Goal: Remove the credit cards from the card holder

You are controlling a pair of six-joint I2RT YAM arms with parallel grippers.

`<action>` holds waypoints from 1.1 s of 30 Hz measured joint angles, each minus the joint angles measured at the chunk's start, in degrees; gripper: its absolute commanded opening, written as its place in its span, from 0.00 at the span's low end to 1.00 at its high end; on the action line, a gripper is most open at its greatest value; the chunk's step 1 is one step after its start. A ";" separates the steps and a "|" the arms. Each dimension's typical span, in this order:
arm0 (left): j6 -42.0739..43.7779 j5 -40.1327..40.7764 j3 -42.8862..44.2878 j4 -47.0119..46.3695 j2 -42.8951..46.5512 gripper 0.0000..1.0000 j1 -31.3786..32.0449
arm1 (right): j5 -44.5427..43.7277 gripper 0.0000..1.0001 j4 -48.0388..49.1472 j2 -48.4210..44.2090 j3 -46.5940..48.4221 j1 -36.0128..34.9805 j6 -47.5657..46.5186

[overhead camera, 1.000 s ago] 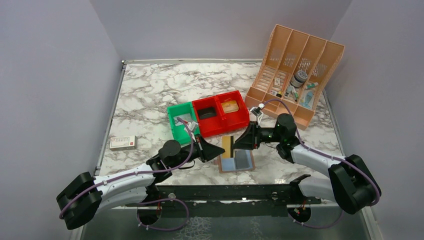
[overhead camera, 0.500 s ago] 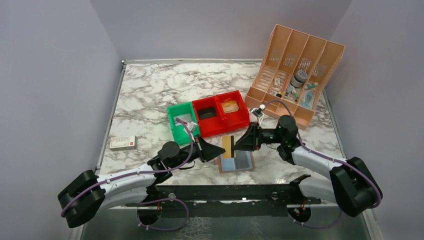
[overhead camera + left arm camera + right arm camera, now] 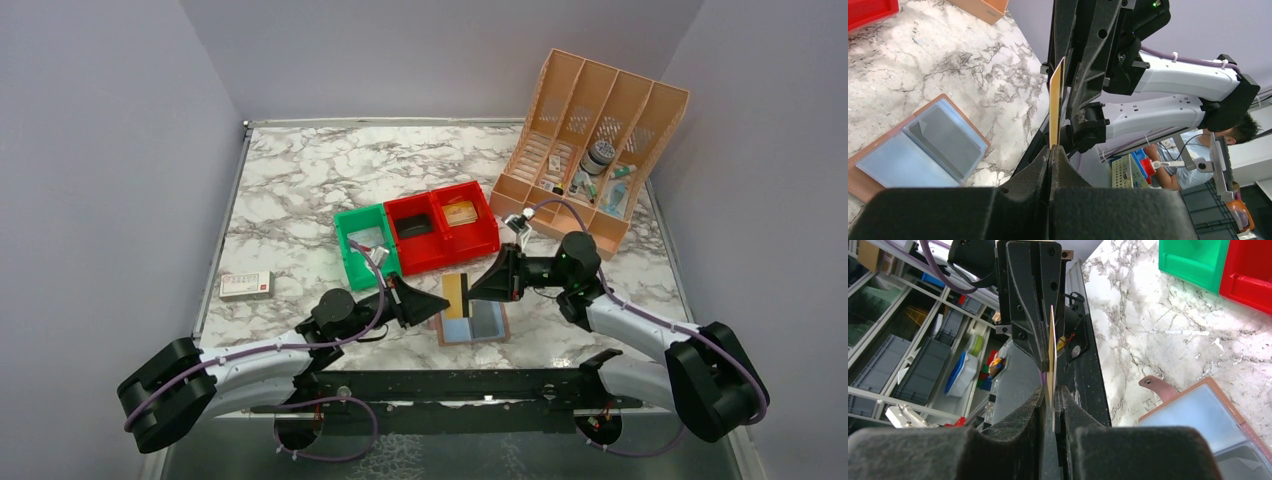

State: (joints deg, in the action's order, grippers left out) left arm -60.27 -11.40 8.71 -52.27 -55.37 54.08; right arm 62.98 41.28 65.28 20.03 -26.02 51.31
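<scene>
The yellow-gold card (image 3: 455, 293) hangs on edge in the air between my two grippers, well above the card holder (image 3: 472, 324). My left gripper (image 3: 432, 303) is shut on one end of the card (image 3: 1055, 100). My right gripper (image 3: 480, 285) has the other end (image 3: 1051, 340) between its jaws, which stand a narrow gap apart. The holder lies open on the table (image 3: 903, 165), with the dark grey card (image 3: 945, 140) in its right pocket. The holder's strap and one blue pocket show in the right wrist view (image 3: 1208, 405).
A green bin (image 3: 365, 250) and red bins (image 3: 440, 230) stand just behind the holder. A peach slotted organizer (image 3: 590, 140) holding small items stands at the back right. A small white and red box (image 3: 246, 285) lies at the left.
Both arms' elbows have drifted slightly to the right. The grippers' tips and the yellow card stay in place between them.
</scene>
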 measured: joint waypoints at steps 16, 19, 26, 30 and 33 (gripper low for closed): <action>0.15 0.28 -0.79 -1.25 0.07 0.55 0.02 | -1.97 0.01 -3.10 -1.33 0.39 0.11 -1.53; 0.22 1.51 -2.40 0.33 1.38 0.74 0.02 | -5.90 0.01 -9.46 -4.70 1.81 0.11 -5.35; 1.97 6.75 -2.32 11.54 6.01 0.98 0.02 | -18.23 0.01 -22.82 -7.34 7.13 0.11 -14.56; 4.11 11.15 1.46 21.88 7.04 0.99 -0.02 | -29.03 0.01 -28.50 -6.97 9.11 0.11 -19.15; 6.64 15.43 8.44 31.10 6.27 0.99 -0.04 | -36.22 0.01 -29.59 -5.27 10.95 0.11 -22.64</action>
State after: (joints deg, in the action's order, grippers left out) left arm -53.63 4.03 17.15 -21.17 -49.10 54.04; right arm 26.76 11.68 60.01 30.98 -25.91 28.67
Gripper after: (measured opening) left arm 0.991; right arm 0.015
